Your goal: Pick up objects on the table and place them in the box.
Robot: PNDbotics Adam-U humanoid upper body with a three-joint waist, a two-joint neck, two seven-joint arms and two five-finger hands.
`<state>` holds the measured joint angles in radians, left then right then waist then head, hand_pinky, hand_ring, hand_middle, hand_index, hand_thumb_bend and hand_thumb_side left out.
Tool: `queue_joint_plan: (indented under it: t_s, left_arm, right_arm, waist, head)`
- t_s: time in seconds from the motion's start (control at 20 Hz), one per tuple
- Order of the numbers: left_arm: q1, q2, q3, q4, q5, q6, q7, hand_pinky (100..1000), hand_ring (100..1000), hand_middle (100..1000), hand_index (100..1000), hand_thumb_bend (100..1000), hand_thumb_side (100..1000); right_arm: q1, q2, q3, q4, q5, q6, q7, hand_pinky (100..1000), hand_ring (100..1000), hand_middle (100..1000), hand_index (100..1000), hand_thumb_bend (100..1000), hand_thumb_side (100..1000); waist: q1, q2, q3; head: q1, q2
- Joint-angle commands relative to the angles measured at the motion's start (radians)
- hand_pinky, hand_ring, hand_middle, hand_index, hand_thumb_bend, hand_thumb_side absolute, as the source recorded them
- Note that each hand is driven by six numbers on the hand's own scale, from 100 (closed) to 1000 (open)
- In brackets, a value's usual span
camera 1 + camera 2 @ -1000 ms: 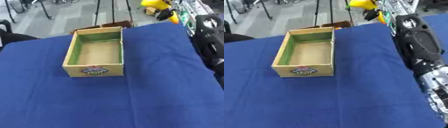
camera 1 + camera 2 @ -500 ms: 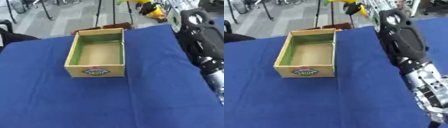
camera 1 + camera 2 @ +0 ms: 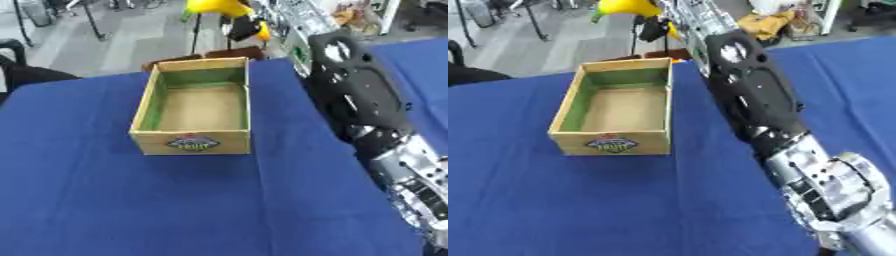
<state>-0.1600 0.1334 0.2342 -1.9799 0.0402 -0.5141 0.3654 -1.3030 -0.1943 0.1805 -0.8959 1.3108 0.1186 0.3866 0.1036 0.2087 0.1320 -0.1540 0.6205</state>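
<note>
A shallow cardboard box [image 3: 192, 142] with green inner walls and a printed label on its front stands open and empty on the blue table [image 3: 105, 200]. My right arm [image 3: 754, 100] reaches from the lower right up over the table's far side. At its end, the right hand [image 3: 654, 27] is curled on a yellow object [image 3: 626, 7] with a greenish tip, held in the air just beyond the box's far right corner. Part of that object is cut off by the top edge. No other loose object shows on the table. The left hand is out of view.
Brown wooden pieces [image 3: 229, 53] sit just behind the box at the table's far edge. Beyond lie grey floor, stand legs [image 3: 87, 20] and bags and clutter on the floor. A dark shape [image 3: 22, 75] borders the table's left edge.
My right arm has swung left across the table's right side, carrying the yellow object from the far right to above the box's far corner. The view has also shifted slightly.
</note>
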Motion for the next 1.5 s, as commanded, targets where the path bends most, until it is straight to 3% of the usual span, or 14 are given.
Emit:
queue_joint_plan:
  t_s: [0.05, 0.65, 1.15, 1.3, 1.35, 1.5]
  left_arm:
    - [-0.014, 0.017, -0.002, -0.02, 0.005, 0.0, -0.007, 301, 721, 743, 726, 100, 868]
    - [-0.018, 0.007, -0.002, -0.02, 0.007, 0.002, -0.01, 297, 724, 746, 725, 100, 868]
    - [-0.02, 0.002, -0.003, -0.02, 0.006, 0.003, -0.01, 295, 726, 748, 725, 100, 868]
    - [-0.021, 0.002, -0.003, -0.02, 0.005, 0.004, -0.01, 295, 727, 748, 725, 100, 868]
    - [-0.022, 0.001, -0.003, -0.02, 0.005, 0.004, -0.01, 295, 727, 748, 725, 100, 868]
    - [-0.022, 0.001, -0.003, -0.02, 0.005, 0.004, -0.01, 295, 727, 749, 725, 100, 868]
  right_arm:
    - [-0.025, 0.028, 0.003, 0.009, 0.015, 0.001, -0.017, 659, 836, 768, 642, 100, 471]
    - [0.022, 0.076, 0.006, 0.072, -0.021, 0.008, -0.047, 647, 851, 760, 636, 100, 462]
    - [0.03, 0.093, 0.013, 0.135, -0.076, 0.022, -0.027, 697, 889, 790, 677, 100, 499]
    - [0.032, 0.099, 0.013, 0.154, -0.082, 0.027, -0.028, 696, 889, 790, 677, 100, 496]
    - [0.033, 0.102, 0.012, 0.163, -0.083, 0.029, -0.029, 697, 889, 790, 678, 100, 456]
    - [0.036, 0.11, 0.009, 0.194, -0.082, 0.035, -0.032, 698, 890, 792, 677, 100, 494]
  waist:
    - [-0.002, -0.013, 0.006]
    - [0.003, 0.0, 0.013]
    - [0.003, 0.006, 0.013]
    - [0.002, 0.007, 0.014]
    - [0.002, 0.008, 0.015]
    - [0.002, 0.009, 0.016]
  head:
    - [-0.009, -0.017]
    - [-0.011, -0.022]
    - [-0.015, -0.024]
    - [-0.015, -0.026]
    - [-0.016, -0.026]
    - [-0.017, -0.026]
